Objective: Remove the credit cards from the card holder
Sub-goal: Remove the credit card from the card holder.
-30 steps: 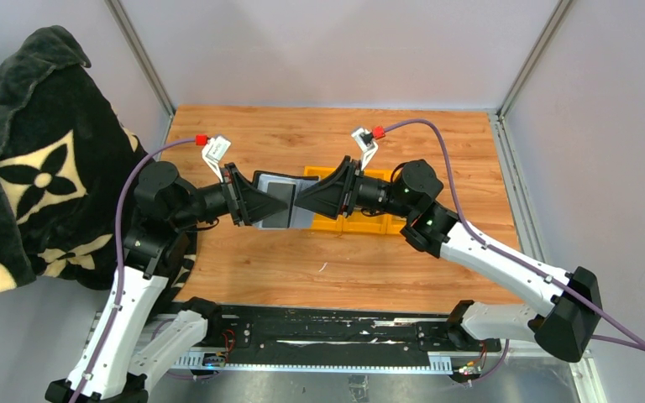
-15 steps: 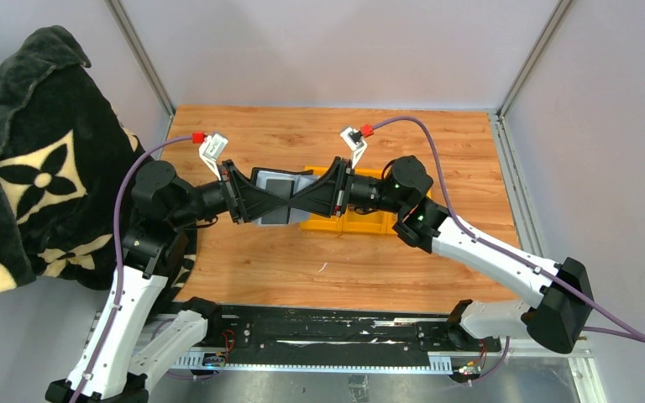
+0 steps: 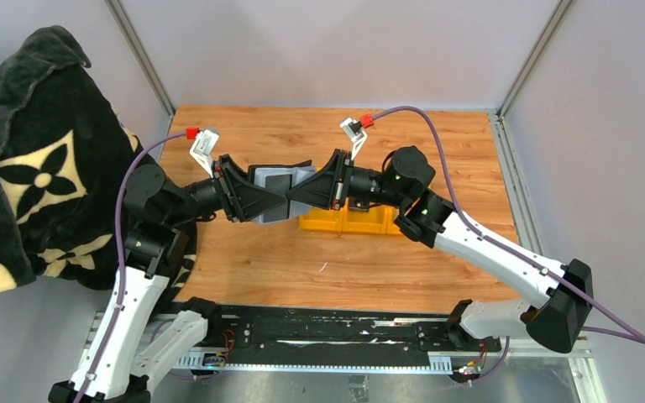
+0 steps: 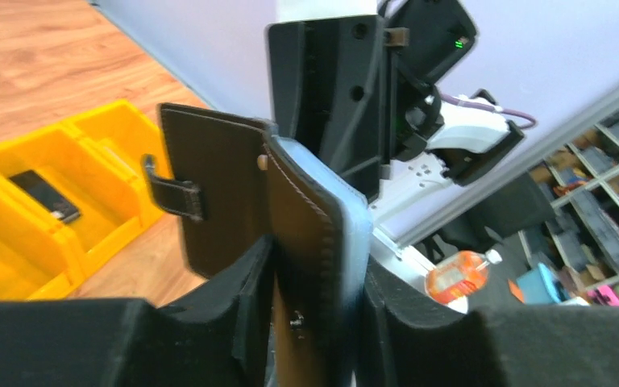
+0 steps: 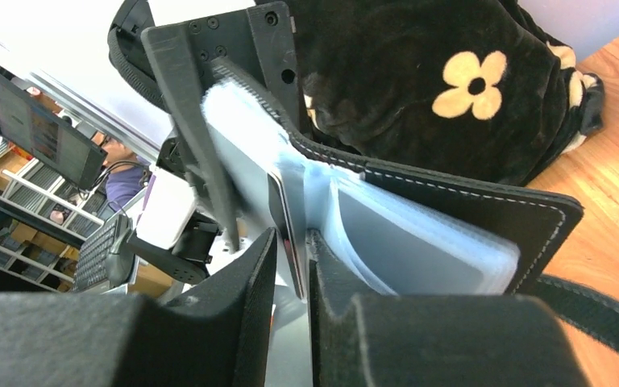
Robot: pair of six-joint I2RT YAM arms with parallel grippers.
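One card holder point(image 4: 218, 185) clamped by left hand point(image 4: 316, 278) | one credit card point(image 5: 280, 201) between right hand's closing fingers

We see the black card holder point(image 3: 279, 186) open, upright above the bench point(image 3: 437, 143), clear sleeves point(image 5: 419, 242) fanned, a grey card point(image 5: 284, 211) among them.

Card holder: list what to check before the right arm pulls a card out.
1. Left gripper clamped on the card holder: ok.
2. Holder open, strap tab hanging loose: ok.
3. Holder held in the air above the table: ok.
4. Right gripper fingers on either side of one thin credit card edge: ok.
5. Pinch tight on that card: not yet.
6. Plastic sleeve not caught in the pinch: cannot tell.
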